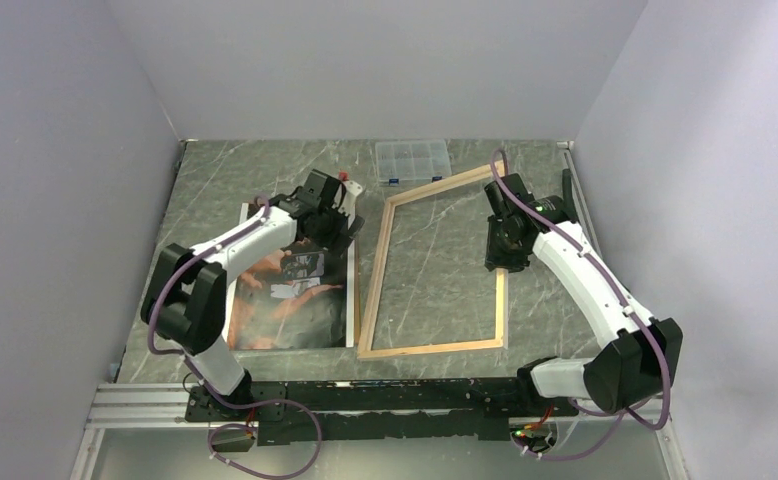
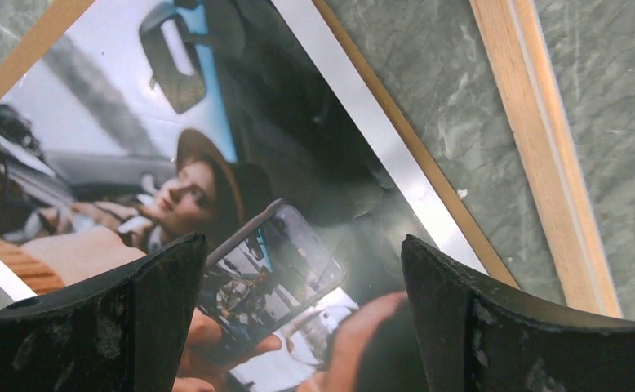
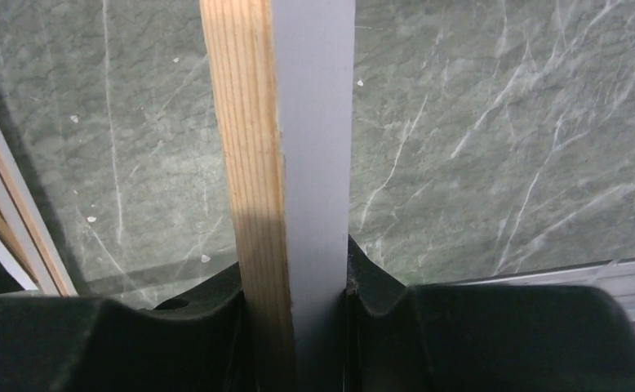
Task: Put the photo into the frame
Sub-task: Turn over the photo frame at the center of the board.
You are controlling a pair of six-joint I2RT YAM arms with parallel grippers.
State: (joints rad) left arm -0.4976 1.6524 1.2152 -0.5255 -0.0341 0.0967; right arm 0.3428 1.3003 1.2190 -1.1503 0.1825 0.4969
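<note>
Lying face up on a grey-green marbled table (image 1: 215,180) boxed in by pale walls (image 1: 365,60), the photo (image 1: 285,310) sits just left of the frame (image 1: 435,349). The right wrist view shows the right gripper (image 3: 298,278) clamped on the frame's right rail; the left arm bends over the photo, the left gripper (image 2: 302,245) spread wide above it

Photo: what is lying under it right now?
A thin brown board shows as a strip along the photo's edges, flat on the table. The photo covers the rest of it, so anything else beneath is hidden.
</note>
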